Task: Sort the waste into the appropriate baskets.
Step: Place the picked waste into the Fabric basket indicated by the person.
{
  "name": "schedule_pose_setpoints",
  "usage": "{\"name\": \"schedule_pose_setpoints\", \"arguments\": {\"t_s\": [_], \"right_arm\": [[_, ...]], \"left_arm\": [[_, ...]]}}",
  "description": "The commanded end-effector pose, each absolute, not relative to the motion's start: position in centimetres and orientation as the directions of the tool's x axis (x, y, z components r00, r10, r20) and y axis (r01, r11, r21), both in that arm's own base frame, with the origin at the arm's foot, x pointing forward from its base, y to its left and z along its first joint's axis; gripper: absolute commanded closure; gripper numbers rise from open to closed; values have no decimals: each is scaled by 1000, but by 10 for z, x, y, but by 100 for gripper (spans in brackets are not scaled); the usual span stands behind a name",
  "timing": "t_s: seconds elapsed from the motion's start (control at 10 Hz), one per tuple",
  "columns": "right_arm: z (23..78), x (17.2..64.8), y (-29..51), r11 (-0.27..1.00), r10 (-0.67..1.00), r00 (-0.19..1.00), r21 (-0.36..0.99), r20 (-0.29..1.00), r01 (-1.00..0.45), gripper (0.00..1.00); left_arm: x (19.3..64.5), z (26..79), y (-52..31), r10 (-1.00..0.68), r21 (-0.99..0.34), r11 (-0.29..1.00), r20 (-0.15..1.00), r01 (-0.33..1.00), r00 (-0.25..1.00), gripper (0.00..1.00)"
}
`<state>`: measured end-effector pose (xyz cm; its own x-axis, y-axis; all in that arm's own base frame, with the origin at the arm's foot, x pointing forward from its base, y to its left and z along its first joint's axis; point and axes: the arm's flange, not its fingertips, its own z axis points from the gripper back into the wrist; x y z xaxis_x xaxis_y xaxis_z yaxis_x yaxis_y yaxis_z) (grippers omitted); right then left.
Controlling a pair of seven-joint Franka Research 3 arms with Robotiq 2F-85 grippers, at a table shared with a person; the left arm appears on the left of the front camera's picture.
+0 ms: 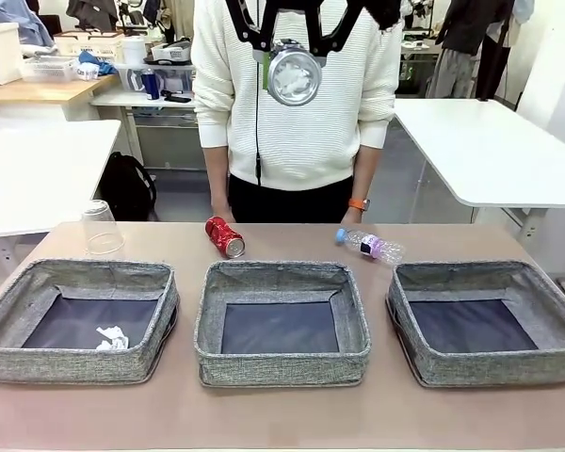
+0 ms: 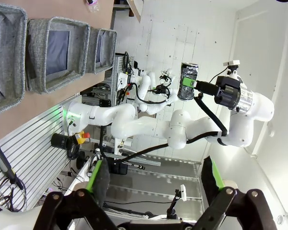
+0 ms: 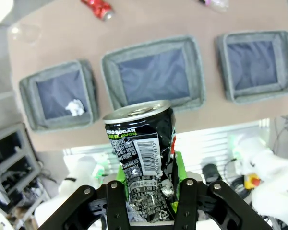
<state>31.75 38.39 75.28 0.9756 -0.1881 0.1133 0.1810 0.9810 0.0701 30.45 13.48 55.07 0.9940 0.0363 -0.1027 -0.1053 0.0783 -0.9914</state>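
So far, one piece of waste looks sorted: the white paper wad [image 1: 111, 337] lies in the left basket [image 1: 75, 273]. The dark blue-black can [image 3: 139, 143] is in hand, clamped on its side between the green pads of the right end effector [image 3: 146, 184] and held high above the tabletop [image 1: 282, 414], roughly over the near side of the middle basket [image 1: 282, 273]. It has yet to be dropped into a bin. The left end effector [image 2: 156, 177] is spread wide and holds nothing, raised well clear of the work. Three items lie on the tabletop beyond the baskets: the upturned clear plastic cup [image 1: 102, 227] behind the left one, the red drink can [image 1: 224, 236] on its side behind the middle one, and the small purple-labelled bottle [image 1: 370, 245] behind the right basket [image 1: 490, 273]. The middle and right baskets hold nothing. By my reckoning, most of the sorting is left to do.
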Motion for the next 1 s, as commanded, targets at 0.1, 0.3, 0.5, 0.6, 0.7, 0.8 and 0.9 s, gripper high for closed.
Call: {"name": "schedule_pose_setpoints", "arguments": {"t_s": [0.1, 0.3, 0.5, 0.6, 0.7, 0.8, 0.9], "right_arm": [[750, 315, 381, 982, -186, 975, 58, 125, 180, 59], [750, 315, 381, 982, -186, 975, 58, 125, 180, 59], [750, 315, 381, 982, -186, 975, 58, 125, 180, 59], [750, 315, 381, 982, -186, 975, 58, 125, 180, 59], [750, 315, 381, 982, -186, 975, 58, 125, 180, 59], [750, 315, 381, 982, -186, 975, 58, 125, 180, 59], [750, 315, 381, 982, -186, 975, 58, 125, 180, 59]], "left_arm": [[304, 553, 135, 28, -994, 63, -90, -91, 996, 0], [304, 553, 135, 28, -994, 63, -90, -91, 996, 0], [304, 553, 135, 28, -994, 63, -90, -91, 996, 0], [304, 553, 135, 28, -994, 63, -90, -91, 996, 0], [304, 553, 135, 28, -994, 63, -90, -91, 996, 0], [304, 553, 135, 28, -994, 63, -90, -91, 996, 0], [304, 553, 135, 28, -994, 63, -90, -91, 996, 0]]}}
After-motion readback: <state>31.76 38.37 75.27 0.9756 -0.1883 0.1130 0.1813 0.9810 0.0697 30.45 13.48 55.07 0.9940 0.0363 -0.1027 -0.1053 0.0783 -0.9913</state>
